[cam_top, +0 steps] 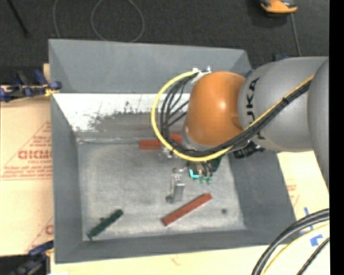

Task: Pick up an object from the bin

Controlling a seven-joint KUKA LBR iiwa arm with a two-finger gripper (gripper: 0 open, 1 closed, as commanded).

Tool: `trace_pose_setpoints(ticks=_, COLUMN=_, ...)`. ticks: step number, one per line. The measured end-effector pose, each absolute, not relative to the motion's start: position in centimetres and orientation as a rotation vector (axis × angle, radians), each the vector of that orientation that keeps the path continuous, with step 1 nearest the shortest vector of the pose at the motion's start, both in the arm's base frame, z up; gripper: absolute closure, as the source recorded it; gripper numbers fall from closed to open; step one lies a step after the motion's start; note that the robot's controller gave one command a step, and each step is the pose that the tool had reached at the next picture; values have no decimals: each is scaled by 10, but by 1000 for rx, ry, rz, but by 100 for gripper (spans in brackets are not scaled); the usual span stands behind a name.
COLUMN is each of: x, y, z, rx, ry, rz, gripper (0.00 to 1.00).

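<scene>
The gripper (172, 192) hangs just beside a red-brown stick (186, 209) near the front of the bin (66, 171). I cannot tell if it is open or closed. A green stick (105, 223) lies to the left, and a red piece (149, 145) lies behind.

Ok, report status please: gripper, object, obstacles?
Gripper over bin floor, centre. Nearest: red-brown bar, just beside it, lying flat. Dark green bar apart, near left corner. Nothing in between.
</scene>
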State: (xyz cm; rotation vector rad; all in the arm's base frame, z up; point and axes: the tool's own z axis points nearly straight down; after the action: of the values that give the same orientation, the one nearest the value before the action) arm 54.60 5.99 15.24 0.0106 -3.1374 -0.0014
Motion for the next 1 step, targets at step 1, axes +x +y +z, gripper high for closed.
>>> trace_pose_setpoints(ticks=1, x=514, y=-7, z=79, rx=11, ry=-3135, rz=5, gripper=0)
